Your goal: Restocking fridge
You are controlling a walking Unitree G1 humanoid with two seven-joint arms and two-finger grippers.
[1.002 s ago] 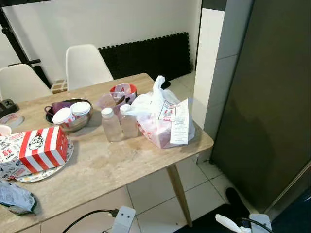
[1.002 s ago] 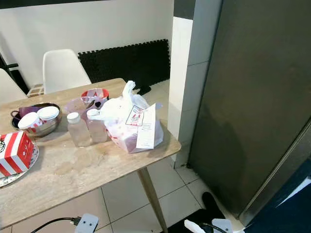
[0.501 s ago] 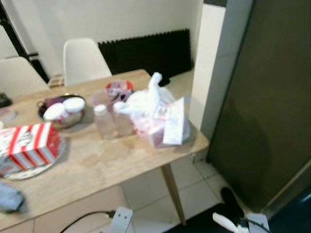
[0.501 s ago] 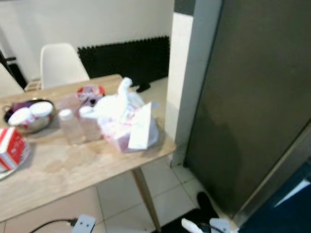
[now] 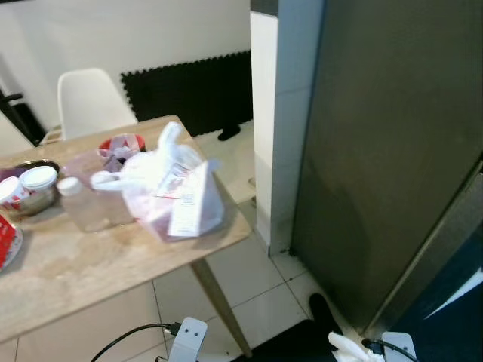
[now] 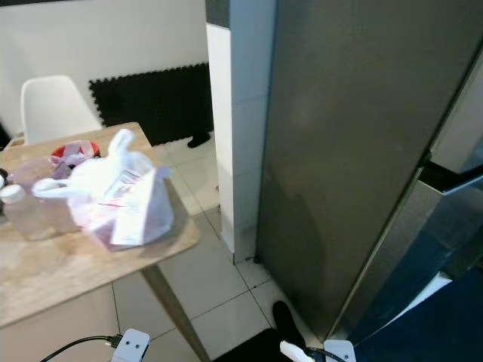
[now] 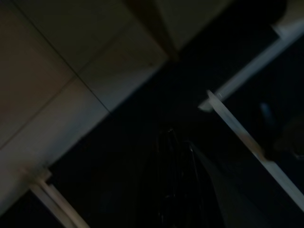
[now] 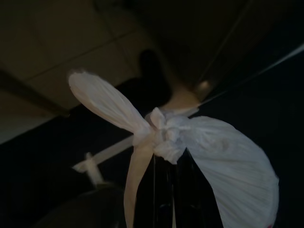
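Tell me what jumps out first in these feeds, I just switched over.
The tall dark grey fridge with its door shut takes up the right half of the head views. To its left, a knotted white plastic bag with a receipt sits near the corner of the wooden table, beside clear bottles. In the right wrist view, the right pincer grips the knot of another white bag.

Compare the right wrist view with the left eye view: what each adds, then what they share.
Right wrist view: the right gripper closed just under the knot of a white knotted bag. Left eye view: the wooden table carrying a takeaway bag and clear bottles, a white chair, and the grey fridge. Shared: the tiled floor and a tip of that knotted bag.
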